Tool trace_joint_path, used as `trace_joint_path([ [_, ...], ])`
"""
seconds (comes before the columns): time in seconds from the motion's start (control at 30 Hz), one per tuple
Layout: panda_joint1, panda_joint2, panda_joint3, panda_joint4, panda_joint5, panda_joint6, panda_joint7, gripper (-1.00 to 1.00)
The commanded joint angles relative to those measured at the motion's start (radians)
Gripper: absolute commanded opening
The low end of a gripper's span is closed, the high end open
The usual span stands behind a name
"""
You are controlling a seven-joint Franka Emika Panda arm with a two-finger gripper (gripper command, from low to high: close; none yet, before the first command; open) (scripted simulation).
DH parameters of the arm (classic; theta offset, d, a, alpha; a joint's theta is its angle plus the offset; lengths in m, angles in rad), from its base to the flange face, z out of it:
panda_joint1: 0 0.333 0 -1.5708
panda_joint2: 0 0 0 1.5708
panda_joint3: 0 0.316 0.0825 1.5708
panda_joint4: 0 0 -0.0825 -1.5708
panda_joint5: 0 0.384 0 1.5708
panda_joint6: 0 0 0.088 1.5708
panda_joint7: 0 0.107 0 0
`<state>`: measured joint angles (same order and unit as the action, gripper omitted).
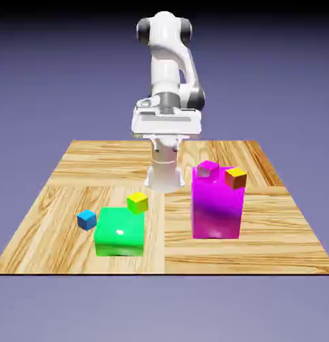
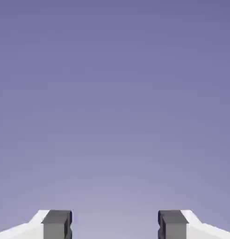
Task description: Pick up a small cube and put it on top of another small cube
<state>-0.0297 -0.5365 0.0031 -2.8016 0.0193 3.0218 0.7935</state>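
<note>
The exterior view looks down across the table point(image 1: 164, 264) from beyond its near edge; the hand view faces only backdrop; nothing is shared.

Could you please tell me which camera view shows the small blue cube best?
The exterior view: the small blue cube lies in plain sight on the table, just off the green block. The hand view shows only backdrop between the open gripper's fingertips, no cube.
</note>
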Motion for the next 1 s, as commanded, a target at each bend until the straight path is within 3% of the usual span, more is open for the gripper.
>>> trace_joint_path([
  [0.0,-0.035,0.028,0.003,0.007,0.016,-0.013,0.044,0.0],
  [0.77,-0.829,0.668,0.061,0.167,0.384,-0.302,1.044,0.0],
  [0.97,-0.87,0.819,0.121,0.198,0.456,-0.188,0.995,0.0],
])
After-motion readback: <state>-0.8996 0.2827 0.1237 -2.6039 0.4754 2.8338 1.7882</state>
